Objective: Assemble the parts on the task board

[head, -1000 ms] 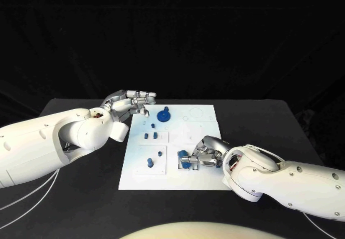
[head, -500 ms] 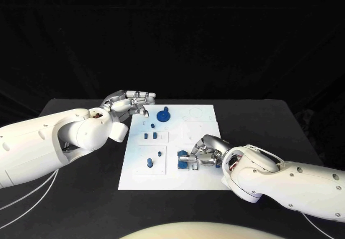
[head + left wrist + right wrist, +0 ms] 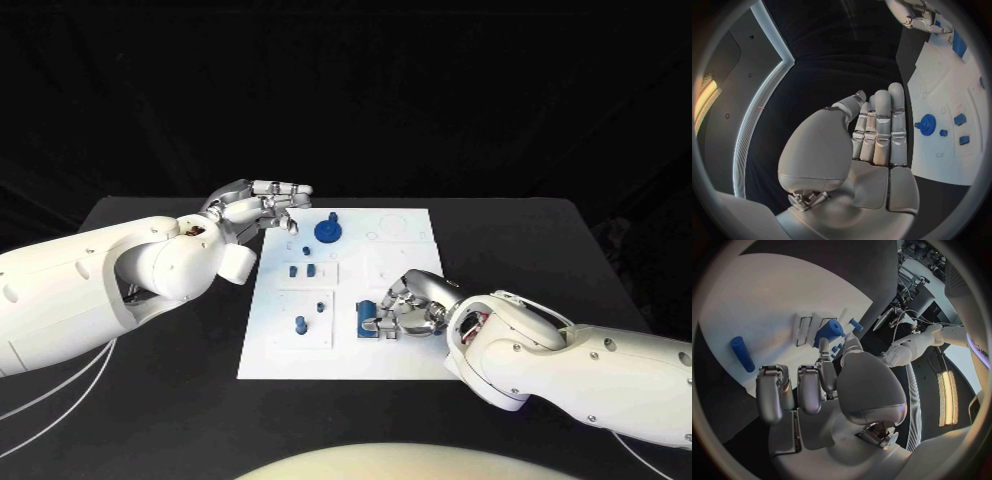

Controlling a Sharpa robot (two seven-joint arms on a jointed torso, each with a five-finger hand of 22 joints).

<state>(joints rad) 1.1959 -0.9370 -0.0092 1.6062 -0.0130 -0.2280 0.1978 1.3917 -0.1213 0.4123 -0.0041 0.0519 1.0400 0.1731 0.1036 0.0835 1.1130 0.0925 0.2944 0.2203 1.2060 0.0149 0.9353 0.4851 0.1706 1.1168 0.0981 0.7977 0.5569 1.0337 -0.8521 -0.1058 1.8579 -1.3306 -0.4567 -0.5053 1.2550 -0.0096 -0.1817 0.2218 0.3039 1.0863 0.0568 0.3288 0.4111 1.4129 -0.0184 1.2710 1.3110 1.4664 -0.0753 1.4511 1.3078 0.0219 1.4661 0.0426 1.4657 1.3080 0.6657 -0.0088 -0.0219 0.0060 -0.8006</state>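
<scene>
The task board [image 3: 408, 352] carries no writing we can read; our right hand [image 3: 408, 308] has its fingertips at a blue part [image 3: 368, 316] just right of the board's middle, while our left hand [image 3: 260, 210] hovers empty, fingers loosely extended, at its far left corner.

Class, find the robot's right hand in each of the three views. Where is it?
Head view: right hand over the task board, fingers at a blue part.
Left wrist view: small, far beyond the left hand.
Right wrist view: large and central, by that part.
Shared landmark: the white board.
</scene>
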